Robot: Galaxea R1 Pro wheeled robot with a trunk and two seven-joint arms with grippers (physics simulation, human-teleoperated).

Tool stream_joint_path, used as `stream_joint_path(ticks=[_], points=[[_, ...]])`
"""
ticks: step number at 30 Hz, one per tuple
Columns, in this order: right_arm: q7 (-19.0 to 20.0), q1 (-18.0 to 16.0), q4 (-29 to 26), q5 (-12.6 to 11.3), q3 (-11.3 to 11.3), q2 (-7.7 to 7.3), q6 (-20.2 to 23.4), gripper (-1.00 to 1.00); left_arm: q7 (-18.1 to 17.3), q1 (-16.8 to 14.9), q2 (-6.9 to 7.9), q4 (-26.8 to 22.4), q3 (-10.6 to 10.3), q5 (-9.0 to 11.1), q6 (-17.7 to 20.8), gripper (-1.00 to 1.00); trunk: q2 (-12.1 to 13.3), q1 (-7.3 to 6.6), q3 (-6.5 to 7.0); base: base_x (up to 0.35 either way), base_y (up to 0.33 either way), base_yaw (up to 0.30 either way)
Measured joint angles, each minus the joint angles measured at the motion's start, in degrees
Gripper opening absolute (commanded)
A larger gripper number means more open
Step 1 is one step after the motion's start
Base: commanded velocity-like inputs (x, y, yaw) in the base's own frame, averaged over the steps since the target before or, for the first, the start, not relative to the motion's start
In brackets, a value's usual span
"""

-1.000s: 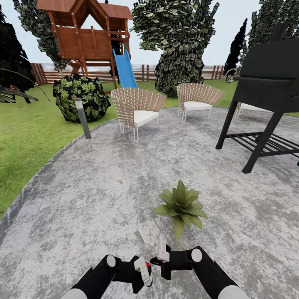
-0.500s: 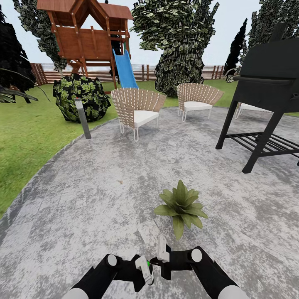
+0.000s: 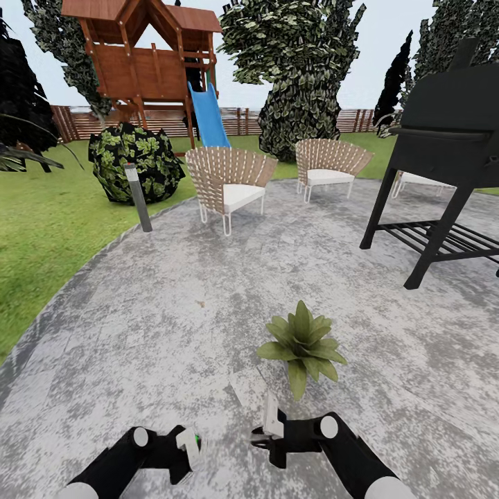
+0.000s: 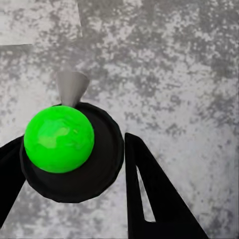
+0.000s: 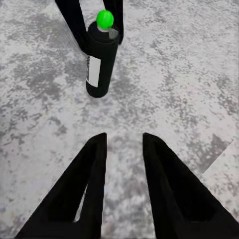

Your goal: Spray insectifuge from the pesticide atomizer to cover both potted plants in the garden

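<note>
The left gripper (image 3: 186, 450) hung low over the patio (image 3: 173, 326), clamped around the spray bottle (image 5: 102, 59). The right gripper (image 5: 123, 149) pointed toward it, fingers apart and empty.

Bright, even, shadowless daylight; edges visibly stretched

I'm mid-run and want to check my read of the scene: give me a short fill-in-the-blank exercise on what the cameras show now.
1. The left gripper is shut on the ______.
2. The ball on top of the pesticide atomizer is coloured ______.
3. The right gripper holds nothing and its jaws stand ______.
4. The potted plant stands on the grey ______, ahead of both grippers.

Missing words: pesticide atomizer; green; open; patio
</note>
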Motion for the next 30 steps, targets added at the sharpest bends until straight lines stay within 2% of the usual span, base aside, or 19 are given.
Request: stream_joint_path(ticks=[3,6,9,11,12,14,15,17,20,22,24,25,27,28,30], points=[[0.0,0.0,0.1,0.0,-0.2,-0.08,0.0,1.00,0.0,0.0,1.93,0.0,0.0,0.1,0.0,-1.00,0.0,0.00,0.00,0.000,0.000,0.000],[-0.3,0.1,0.2,0.1,-0.3,-0.10,0.1,1.00,0.0,0.1,2.69,0.0,-0.1,0.2,0.0,-1.00,0.0,0.00,0.00,0.000,0.000,0.000],[-1.6,0.1,0.3,0.1,-0.7,-0.38,0.1,1.00,0.3,0.5,2.83,0.1,0.0,0.3,0.4,-1.00,0.0,0.00,0.00,0.000,0.000,0.000],[-6.6,0.2,2.2,0.1,-3.1,-0.68,0.1,1.00,0.5,0.5,2.90,0.7,0.6,0.6,0.5,-1.00,0.0,0.00,0.00,0.000,0.000,0.000],[-11.1,0.3,6.3,0.2,-6.0,-0.95,0.0,1.00,1.3,0.5,2.89,1.2,2.7,0.7,0.5,-1.00,0.0,0.00,-0.01,0.000,0.000,0.000],[-18.6,0.4,13.0,0.2,-10.9,-1.63,-0.1,1.00,1.9,0.5,2.81,1.5,8.8,0.8,0.3,-1.00,0.0,0.00,0.00,0.000,0.000,0.000],[-22.0,0.4,15.2,0.2,-12.8,-2.23,-0.1,1.00,2.0,0.5,2.83,1.6,11.0,1.0,0.2,-1.00,0.0,0.00,0.00,0.000,0.000,0.000],[-27.0,0.5,18.4,0.3,-14.7,-3.78,-0.2,1.00,2.0,0.6,2.85,1.8,13.0,1.0,0.2,-1.00,0.0,0.00,0.00,0.000,0.000,0.000],[-33.9,0.9,22.5,-0.7,-16.6,-6.36,-0.8,1.00,2.0,0.6,2.81,2.9,13.9,1.0,0.4,-1.00,0.0,0.00,0.00,0.000,0.000,0.000],[-39.3,2.4,24.0,-3.7,-19.0,-7.36,-2.2,1.00,2.2,0.6,2.62,4.2,14.1,1.0,0.5,-1.00,0.0,0.00,-0.01,0.000,0.000,0.000],[-44.9,4.0,24.6,-7.8,-20.9,-7.77,-3.1,1.00,2.4,0.6,2.39,4.8,14.2,1.2,0.6,-1.00,0.0,0.00,0.00,0.000,0.000,0.000],[-48.0,5.3,24.7,-10.9,-21.5,-7.91,-3.5,1.00,2.4,0.6,2.24,5.0,14.3,1.9,0.8,-1.00,0.0,0.00,-0.01,0.000,0.000,0.000],[-49.7,6.7,24.8,-15.5,-21.8,-7.98,-4.3,1.00,2.3,0.5,2.14,5.0,14.4,3.8,2.6,-1.00,0.0,0.00,0.00,0.000,0.000,0.000],[-49.9,6.9,24.8,-17.0,-21.9,-7.99,-4.4,1.00,2.3,0.4,2.15,5.0,14.4,4.4,4.2,-1.00,0.0,0.00,0.00,0.000,0.000,0.000],[-50.2,7.2,24.8,-20.4,-21.9,-8.14,-4.6,1.00,2.3,0.2,2.25,4.7,14.2,5.8,8.6,-1.00,0.0,0.00,0.00,0.000,0.000,0.000]])
